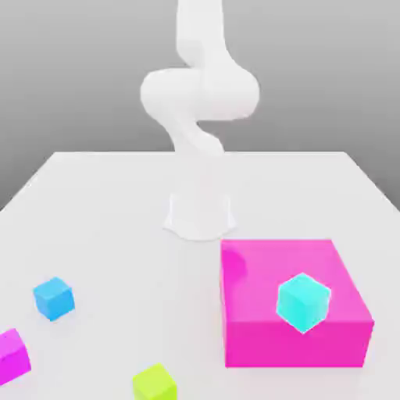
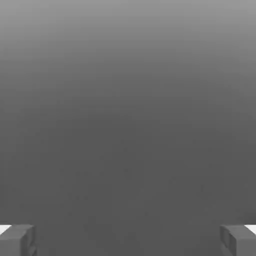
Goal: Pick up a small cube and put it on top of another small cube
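4 small cubes and 1 large block on 1 pale table [image 1: 133,203], as I see them in the exterior view:

1 cyan cube [image 1: 303,302], on the magenta block [image 1: 269,266], toward its front and the exterior view's right; 1 corner is turned to the camera.

1 large magenta block, flat-topped, on the table at the exterior view's right.

1 blue cube [image 1: 54,298], on the table at the exterior view's left, set at an angle.

1 purple cube [image 1: 11,358], nearer the camera than the blue cube, cut by the picture's left edge.

1 yellow-green cube [image 1: 155,383], on the table between the purple cube and the magenta block, cut by the bottom edge.

1 white arm [image 1: 201,94], its base standing on the table behind the cubes, its upper part running out of the top of the exterior view.

1 gripper [image 2: 128,241], mine to operate, seen in the hand view: 2 fingers spread wide, 0 cubes between them. Behind them, 1 plain grey backdrop [image 2: 128,125], paler toward 1 edge.
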You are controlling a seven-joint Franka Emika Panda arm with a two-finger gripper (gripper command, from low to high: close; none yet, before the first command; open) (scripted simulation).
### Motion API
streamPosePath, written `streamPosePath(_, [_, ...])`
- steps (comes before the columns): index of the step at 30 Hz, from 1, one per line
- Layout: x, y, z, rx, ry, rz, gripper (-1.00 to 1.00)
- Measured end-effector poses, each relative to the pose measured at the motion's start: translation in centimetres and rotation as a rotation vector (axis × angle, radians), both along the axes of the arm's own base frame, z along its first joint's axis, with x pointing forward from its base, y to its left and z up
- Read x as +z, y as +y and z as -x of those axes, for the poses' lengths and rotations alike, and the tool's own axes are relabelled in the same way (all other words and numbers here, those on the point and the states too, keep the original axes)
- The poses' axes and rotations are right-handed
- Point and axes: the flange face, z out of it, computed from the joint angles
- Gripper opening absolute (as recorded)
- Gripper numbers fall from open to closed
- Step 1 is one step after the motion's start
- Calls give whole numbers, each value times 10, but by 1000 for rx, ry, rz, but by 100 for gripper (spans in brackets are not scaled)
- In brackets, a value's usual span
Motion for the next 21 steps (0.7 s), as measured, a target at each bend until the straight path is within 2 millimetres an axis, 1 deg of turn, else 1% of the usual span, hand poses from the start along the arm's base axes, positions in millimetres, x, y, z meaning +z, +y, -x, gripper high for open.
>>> streamPosePath(2, [-27, -18, -25, -52, 53, -17, 0])
streamPosePath(5, [-69, -47, -56, -128, 127, -44, 0])
streamPosePath(8, [-113, -78, -81, -204, 199, -73, 0])
streamPosePath(11, [-161, -110, -98, -282, 270, -103, 0])
streamPosePath(14, [-212, -143, -109, -360, 340, -135, 0])
streamPosePath(16, [-246, -165, -112, -413, 387, -157, 0])
streamPosePath(20, [-318, -218, -104, -538, 477, -209, 0])
streamPosePath(21, [-336, -226, -102, -561, 500, -220, 0])
